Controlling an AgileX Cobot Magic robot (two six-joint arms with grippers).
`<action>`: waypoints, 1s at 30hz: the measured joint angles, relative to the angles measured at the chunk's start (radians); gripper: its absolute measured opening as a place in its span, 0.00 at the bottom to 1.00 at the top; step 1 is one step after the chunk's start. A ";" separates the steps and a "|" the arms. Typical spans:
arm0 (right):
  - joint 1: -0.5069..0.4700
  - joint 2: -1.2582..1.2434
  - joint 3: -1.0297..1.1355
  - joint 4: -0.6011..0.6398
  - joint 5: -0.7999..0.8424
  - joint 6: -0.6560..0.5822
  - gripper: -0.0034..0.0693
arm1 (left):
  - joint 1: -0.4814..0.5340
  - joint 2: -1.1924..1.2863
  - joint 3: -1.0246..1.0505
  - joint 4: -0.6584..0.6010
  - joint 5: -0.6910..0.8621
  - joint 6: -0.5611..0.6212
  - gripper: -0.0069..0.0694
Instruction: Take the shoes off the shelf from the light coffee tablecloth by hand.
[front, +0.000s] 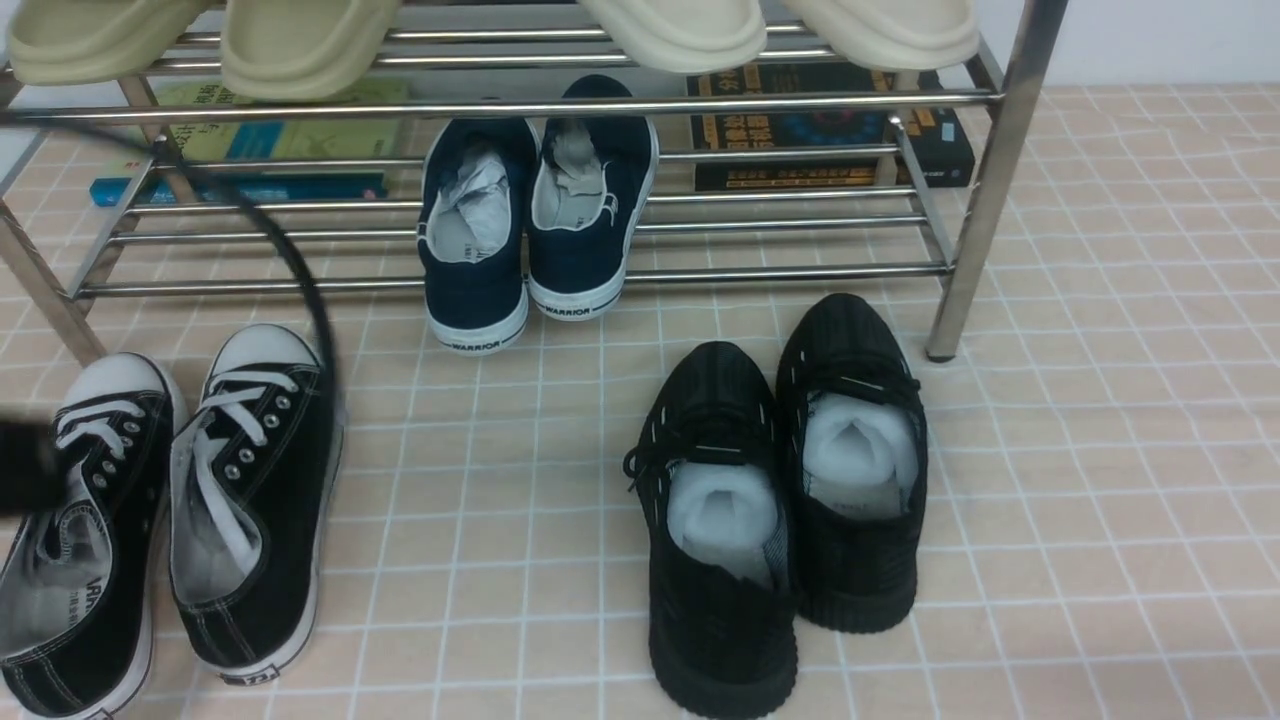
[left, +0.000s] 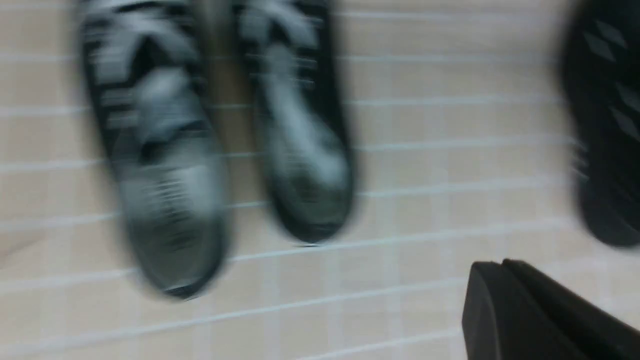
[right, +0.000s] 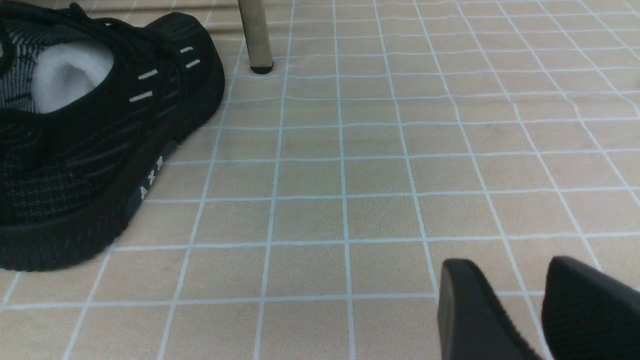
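The shoes, a pair of black canvas sneakers (front: 250, 490) with white laces and toe caps, lie side by side on the light coffee tablecloth (front: 1100, 450) at the front left, in front of the chrome shelf (front: 500, 105). They show blurred in the left wrist view (left: 170, 165). My left gripper (left: 502, 263) is shut and empty, above the cloth and apart from the shoes. A dark blur of my left arm (front: 20, 465) overlaps the outer shoe at the left edge. My right gripper (right: 512, 262) is open and empty over bare cloth.
Navy WARRIOR slip-ons (front: 530, 220) sit on the shelf's lower tier, cream slippers (front: 300, 40) on the upper tier, and books (front: 830, 125) lie behind. All-black knit sneakers (front: 780, 490) stand on the cloth mid-right, next to the shelf leg (right: 256, 35). A black cable (front: 300, 270) arcs over the left.
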 joint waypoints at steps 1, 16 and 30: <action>0.000 0.000 0.000 0.000 0.000 0.000 0.38 | 0.000 -0.045 0.056 -0.074 0.001 0.077 0.09; 0.000 0.000 0.000 0.000 0.000 0.000 0.38 | 0.000 -0.470 0.437 -0.338 -0.088 0.279 0.10; 0.000 0.000 0.000 0.000 0.000 0.000 0.38 | -0.027 -0.540 0.439 -0.272 -0.149 0.285 0.12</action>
